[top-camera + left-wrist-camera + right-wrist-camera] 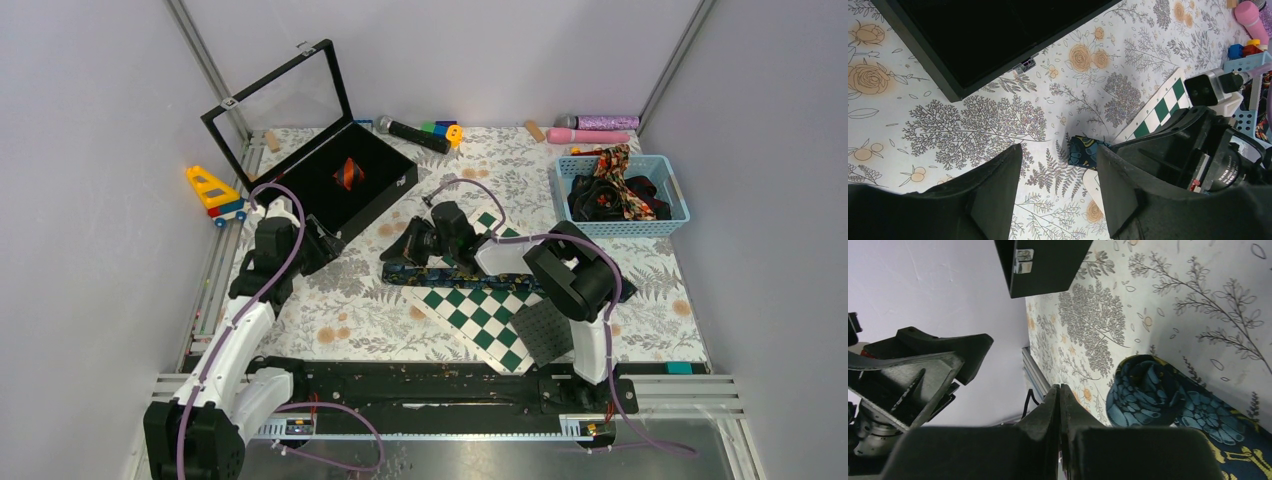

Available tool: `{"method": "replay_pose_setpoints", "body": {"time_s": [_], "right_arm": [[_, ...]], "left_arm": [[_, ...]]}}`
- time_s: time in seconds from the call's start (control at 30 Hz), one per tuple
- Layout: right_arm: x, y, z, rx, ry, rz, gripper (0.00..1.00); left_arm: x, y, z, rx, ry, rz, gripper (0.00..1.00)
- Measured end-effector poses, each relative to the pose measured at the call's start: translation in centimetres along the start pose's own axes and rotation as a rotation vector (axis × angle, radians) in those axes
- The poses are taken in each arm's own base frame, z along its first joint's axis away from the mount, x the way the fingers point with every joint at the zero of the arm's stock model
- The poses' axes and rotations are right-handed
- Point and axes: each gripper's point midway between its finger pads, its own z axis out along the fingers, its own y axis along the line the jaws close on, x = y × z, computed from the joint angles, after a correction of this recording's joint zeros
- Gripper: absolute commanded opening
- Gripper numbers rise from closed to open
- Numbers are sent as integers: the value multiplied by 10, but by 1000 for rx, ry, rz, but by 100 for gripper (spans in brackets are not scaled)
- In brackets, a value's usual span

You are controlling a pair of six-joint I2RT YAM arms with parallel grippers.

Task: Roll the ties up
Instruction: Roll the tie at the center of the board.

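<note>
Teal-and-yellow printed fabric: this tie [1153, 395] lies stretched across the chequered board [480, 320] on the counter [340, 320]. Its free end is curled over into one small turn, which I judge to be the start of a roll.
My right end effector [1060, 390]: the tips are pinched fully together just beside that curled end. I see no cloth between them, so I judge I am placed to nudge or tuck the turn rather than lift it.
My left end effector [1059, 152]: my fingers stand apart with nothing between them, hanging over the counter a little short of the tie's end. I judge this is so I can steady the roll from the opposite side.
Black case [390, 165]: the lid stands up and a rolled red-and-black tie [348, 172] sits inside. I take this as the place for finished rolls.
Blue basket [620, 228]: it holds the heaped ties [605, 195], well apart from my work, probably the ones not yet rolled.
Hidden from above: the curled end shows beside my right fingertips, but that view does not show how tight the turn is.
Hidden at the left wrist: only a corner of the tie shows, beside the bulk of my right end effector.
Hard to tell: I cannot tell whether my shut tips touch the cloth, nor how many ties are tangled in the basket.
</note>
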Motion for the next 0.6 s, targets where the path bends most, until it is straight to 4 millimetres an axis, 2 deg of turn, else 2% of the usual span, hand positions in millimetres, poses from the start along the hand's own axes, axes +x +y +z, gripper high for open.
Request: {"method": "replay_pose_setpoints", "body": {"time_s": [0.37, 0.6], "right_arm": [[4, -27, 6, 51, 1, 34, 0], [5, -37, 7, 80, 1, 43, 0]], "left_arm": [[3, 1, 4, -5, 17, -5, 56], [3, 1, 4, -3, 16, -4, 56]]}}
